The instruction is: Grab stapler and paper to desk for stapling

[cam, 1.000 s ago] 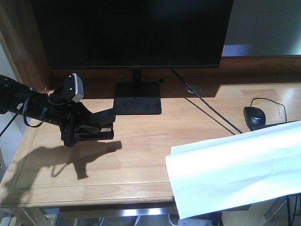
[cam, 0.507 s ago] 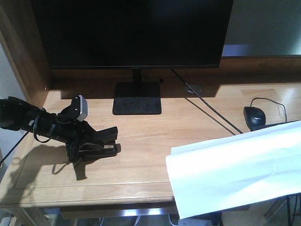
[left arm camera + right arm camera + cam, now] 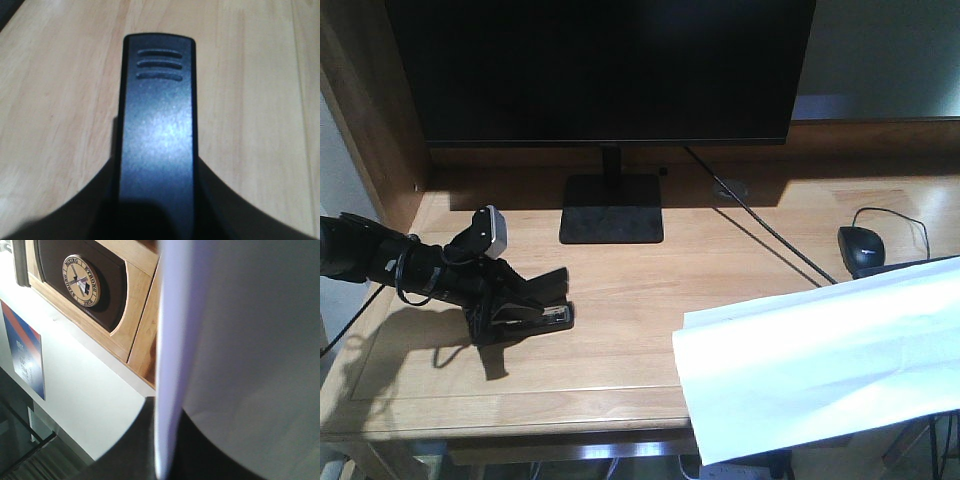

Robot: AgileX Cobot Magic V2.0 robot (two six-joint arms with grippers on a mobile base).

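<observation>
We identified the setting as an office workstation. We noted a wide, light wooden desk [image 3: 640, 290] with darker side panels, a large black monitor [image 3: 600, 70] on a flat stand [image 3: 612, 208], a wired black mouse [image 3: 863, 250], and a cable [image 3: 760, 235] crossing the desktop past a round grommet [image 3: 730, 188]. In the right wrist view, we saw a printed poster [image 3: 22, 352] fixed to a plain white wall [image 3: 90, 390].

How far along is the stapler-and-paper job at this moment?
Done: both items are picked up and brought to the desk. In hand: the left end effector grips the stapler low on the desk's left side; the paper hangs in the air over the front right corner. Left: releasing the stapler, laying the paper flat.
</observation>
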